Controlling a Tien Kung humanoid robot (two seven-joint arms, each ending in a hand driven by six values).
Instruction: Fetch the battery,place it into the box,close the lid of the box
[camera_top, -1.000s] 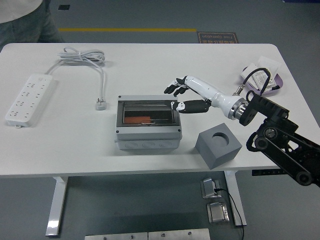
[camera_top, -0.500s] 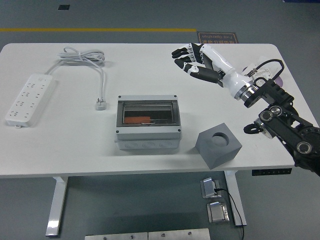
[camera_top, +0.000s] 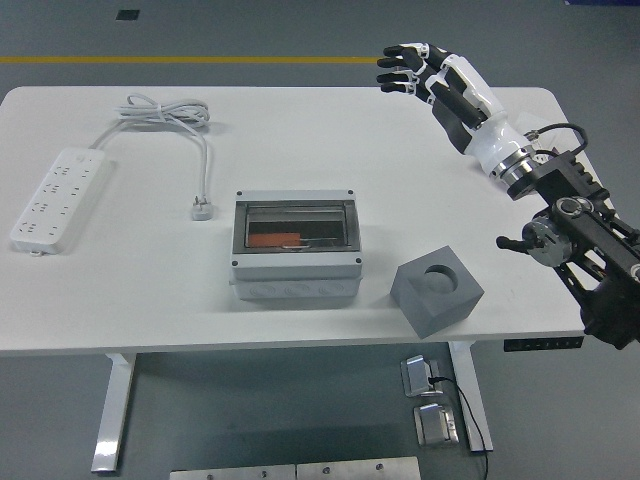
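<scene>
A grey box (camera_top: 295, 245) stands mid-table with its clear lid down. An orange battery (camera_top: 278, 240) shows through the lid, lying inside the box. My right hand (camera_top: 412, 68) is raised high over the table's far right part, well away from the box. Its fingers are spread and hold nothing. My left arm is out of view.
A grey cube with a round hole (camera_top: 437, 289) sits right of the box near the front edge. A white power strip (camera_top: 57, 196) with its cable (camera_top: 170, 115) and plug (camera_top: 201, 209) lies at the left.
My right hand has left the box's right rim and lifted up and back to the far right. The person at the far left edge has gone from view.
</scene>
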